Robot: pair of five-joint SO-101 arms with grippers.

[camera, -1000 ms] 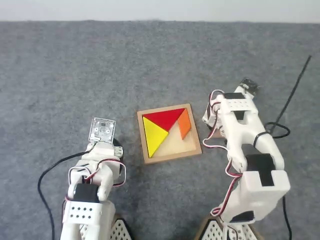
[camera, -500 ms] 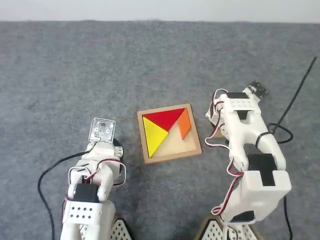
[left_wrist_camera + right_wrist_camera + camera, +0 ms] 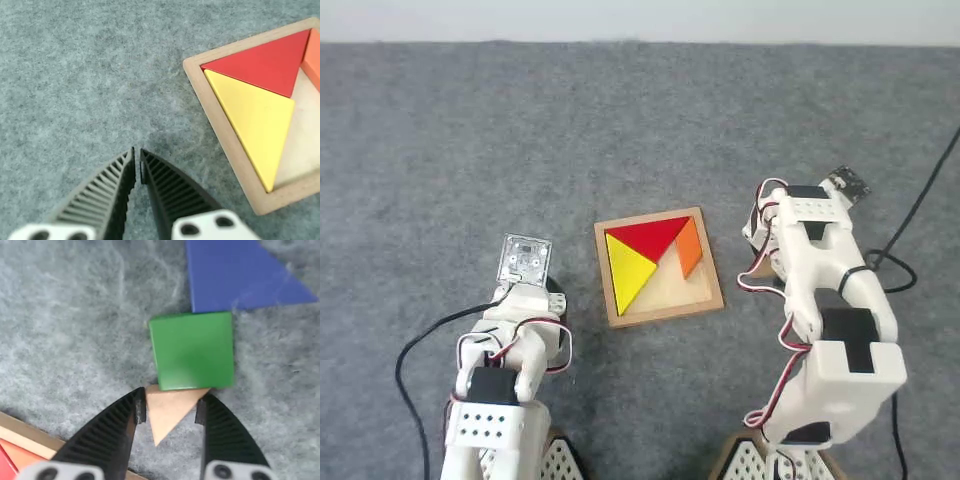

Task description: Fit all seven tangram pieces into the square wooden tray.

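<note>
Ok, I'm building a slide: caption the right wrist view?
Open right gripper straddling a tan triangle that abuts a green square, blue piece beyond, on grey carpet.

There is one square wooden tray (image 3: 665, 312). Six tangram pieces can be counted: four triangles, one square and one parallelogram. The triangles are a red triangle (image 3: 648, 237), a yellow triangle (image 3: 628, 272), a blue triangle (image 3: 235, 272) and a tan triangle (image 3: 167, 412). The single square is a green square (image 3: 192, 350), and the single parallelogram is an orange parallelogram (image 3: 689, 247).
</note>
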